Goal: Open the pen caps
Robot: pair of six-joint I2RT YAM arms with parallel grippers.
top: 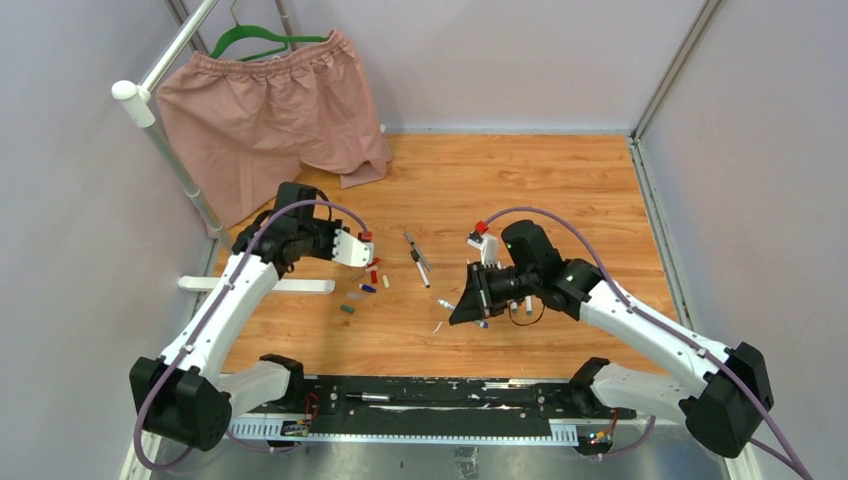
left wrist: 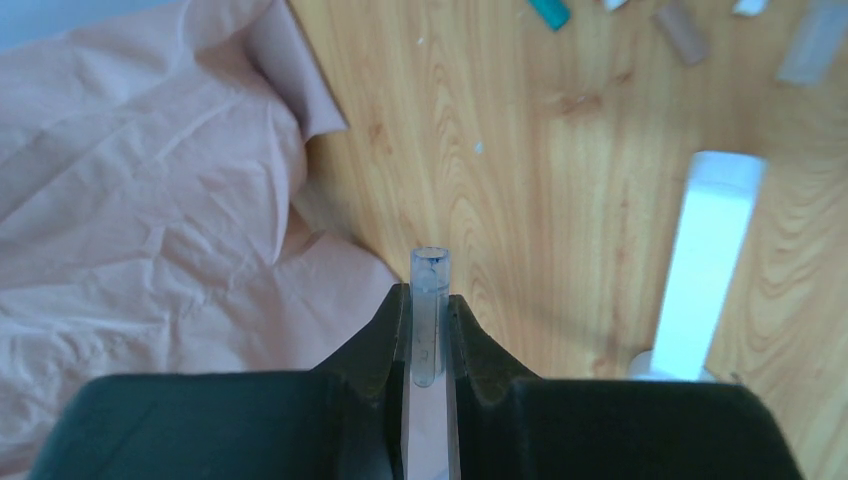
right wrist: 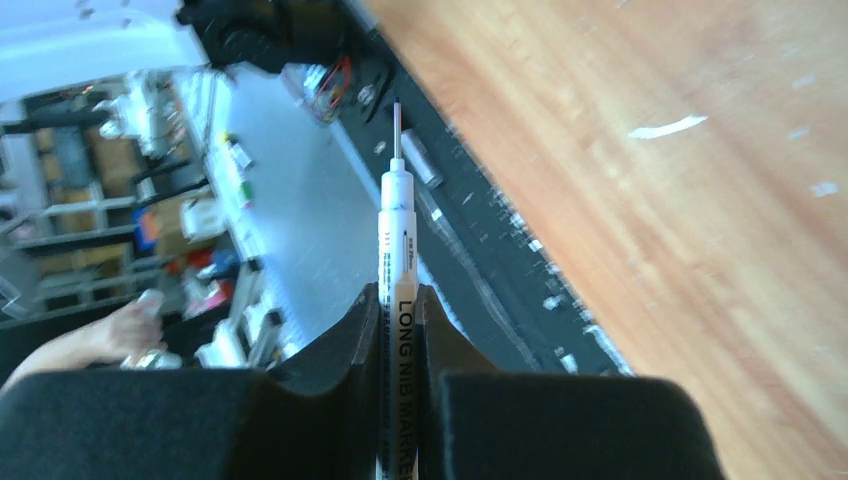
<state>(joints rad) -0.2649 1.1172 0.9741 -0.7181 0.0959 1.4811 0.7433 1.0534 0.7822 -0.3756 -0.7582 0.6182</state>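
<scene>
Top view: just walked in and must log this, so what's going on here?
The right gripper is shut on a white long-nib marker, its nib bare. The left gripper pinches a translucent pen cap. More caps and pens lie loose on the wooden table between the two grippers.

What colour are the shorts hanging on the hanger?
The shorts are dusty pink. The top external view shows them best.

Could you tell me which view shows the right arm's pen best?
The right wrist view: the pen stands close up, nib bared, clamped between the fingers. The top view barely shows it; the left wrist view, not at all.
</scene>
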